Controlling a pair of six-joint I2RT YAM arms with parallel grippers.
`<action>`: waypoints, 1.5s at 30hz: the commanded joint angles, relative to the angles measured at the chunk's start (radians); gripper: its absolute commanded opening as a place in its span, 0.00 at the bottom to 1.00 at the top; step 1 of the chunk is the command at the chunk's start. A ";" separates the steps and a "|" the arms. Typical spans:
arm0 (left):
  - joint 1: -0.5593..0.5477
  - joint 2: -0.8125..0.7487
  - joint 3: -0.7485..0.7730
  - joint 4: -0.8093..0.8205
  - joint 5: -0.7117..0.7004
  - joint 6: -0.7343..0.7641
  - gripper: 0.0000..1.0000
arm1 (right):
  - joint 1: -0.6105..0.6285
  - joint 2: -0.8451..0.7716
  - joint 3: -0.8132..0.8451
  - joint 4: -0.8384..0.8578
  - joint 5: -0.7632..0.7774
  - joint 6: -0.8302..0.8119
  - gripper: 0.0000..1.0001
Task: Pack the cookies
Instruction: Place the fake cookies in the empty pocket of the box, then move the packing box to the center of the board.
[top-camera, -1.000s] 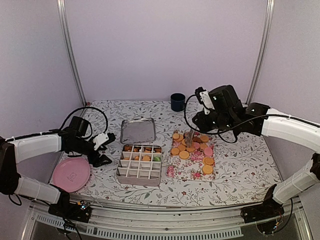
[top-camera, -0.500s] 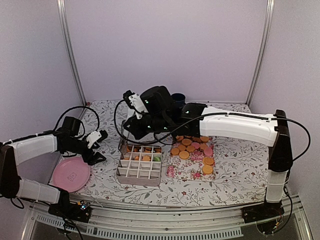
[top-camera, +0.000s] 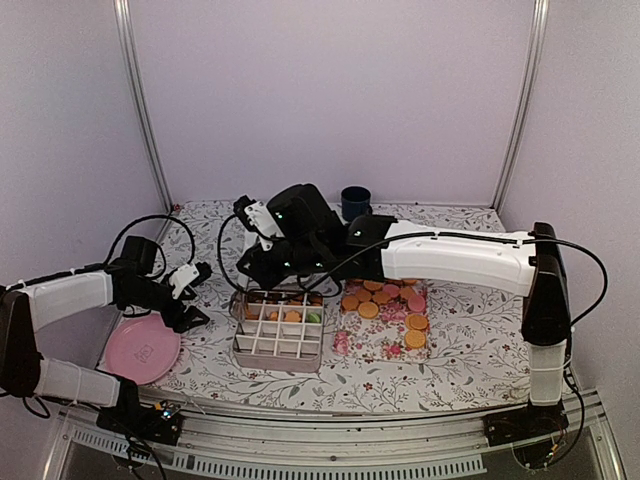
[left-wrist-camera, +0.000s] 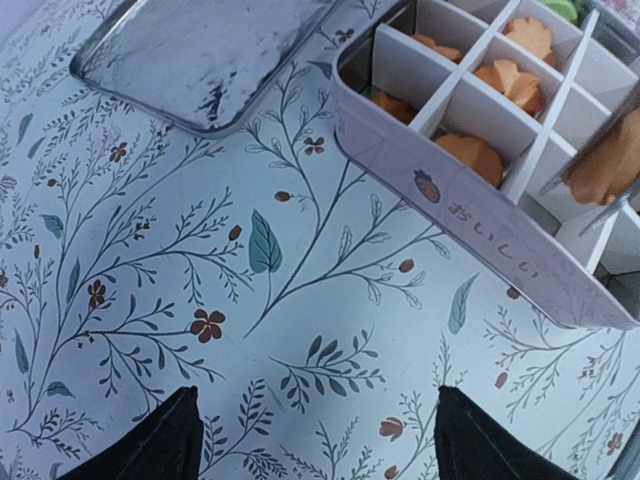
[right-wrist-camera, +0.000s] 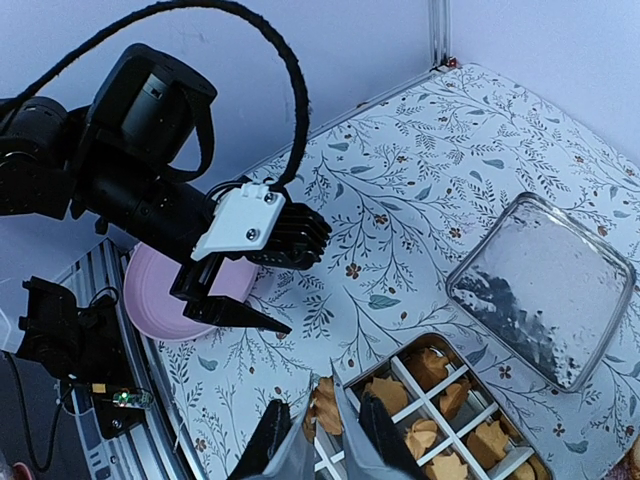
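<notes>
The plate (top-camera: 143, 350) lies just left of and below the left pincer (top-camera: 190, 296), which is held over bare cloth with its jaws set wide apart and nothing between them (left-wrist-camera: 315, 400). The box (top-camera: 280, 335) is found near its right side, and the lid (left-wrist-camera: 200, 50) further ahead of it. Further right, the right pincer (top-camera: 252, 287) is poised over the box's far-left corner. It is nearly closed, and one orange cookie (right-wrist-camera: 325, 400) is pinched edge-on between its fingers (right-wrist-camera: 372, 440). Directly beneath it the divided box (right-wrist-camera: 440, 420) is seen, with cookies already laid in several cells of the far rows, while the near rows look unfilled. Well to the right of this pincer, the loose cookies (top-camera: 385, 300) are spread on the napkin (top-camera: 372, 340). The step in hand is judged to be the placing of a carried cookie. For the next move, a free cell must be chosen, the pincer lowered between the dividers, and the jaws eased apart. Which cell lies exactly under the cookie cannot be told.
</notes>
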 joint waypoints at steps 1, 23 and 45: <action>0.009 -0.014 -0.003 0.011 0.025 0.013 0.81 | 0.014 0.006 0.003 0.020 0.005 -0.002 0.04; -0.016 -0.008 -0.007 0.014 0.031 0.034 0.80 | 0.013 0.003 -0.037 0.027 0.011 -0.003 0.35; -0.199 0.069 -0.038 0.134 0.025 -0.040 0.79 | -0.156 -0.413 -0.390 0.033 0.216 -0.003 0.34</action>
